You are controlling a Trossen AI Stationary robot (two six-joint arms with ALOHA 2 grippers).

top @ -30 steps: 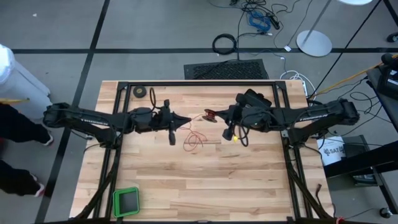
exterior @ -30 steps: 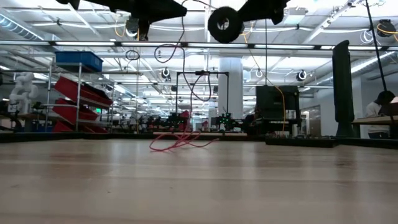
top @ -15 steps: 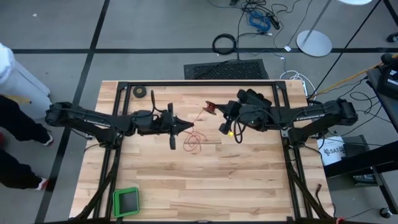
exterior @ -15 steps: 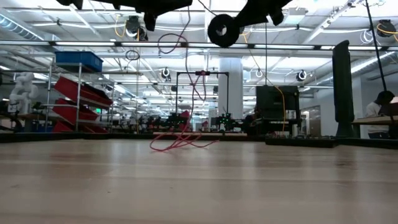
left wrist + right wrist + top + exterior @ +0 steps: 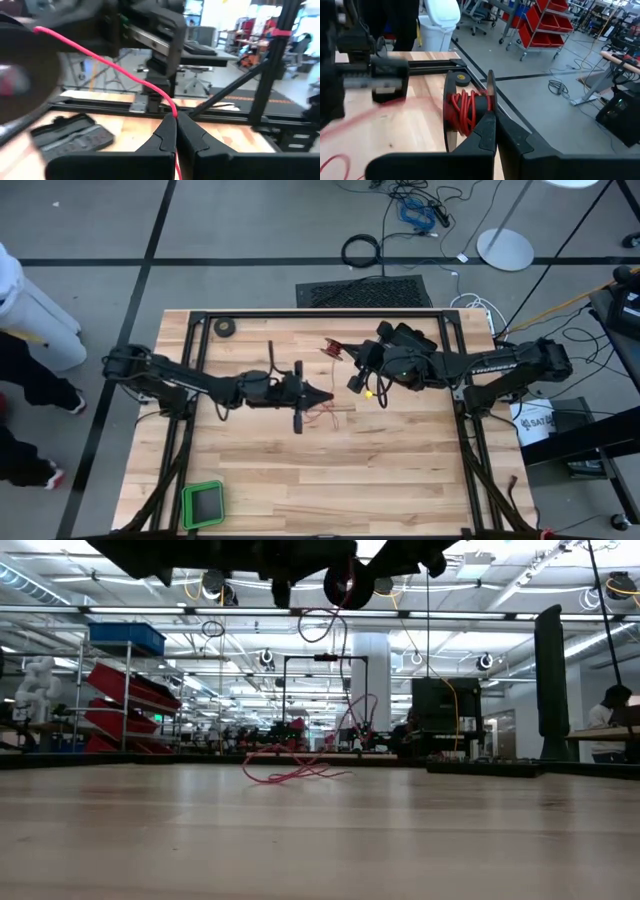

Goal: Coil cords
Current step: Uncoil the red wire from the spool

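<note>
Both arms hang above the middle of the wooden tabletop [image 5: 300, 480], tips pointing toward each other. The right gripper [image 5: 492, 117] has its fingers pinched on the rim of a small black reel [image 5: 331, 350], held up off the wood toward the far side; in the right wrist view the reel stands on edge, its core wrapped in several turns of red wire [image 5: 465, 107]. The left gripper [image 5: 175, 119] has its fingers pressed together on the same thin wire, which curves slackly from their tips up to the blurred dark reel close to that camera. Below the grippers the rest of the wire drops in loose loops and lies as a small red tangle on the wood near the centre, seen from the low view as a flat scribble [image 5: 290, 772]. A black tape roll [image 5: 226, 327] lies near the far left corner, and a green tray [image 5: 203, 504] at the near left edge.
</note>
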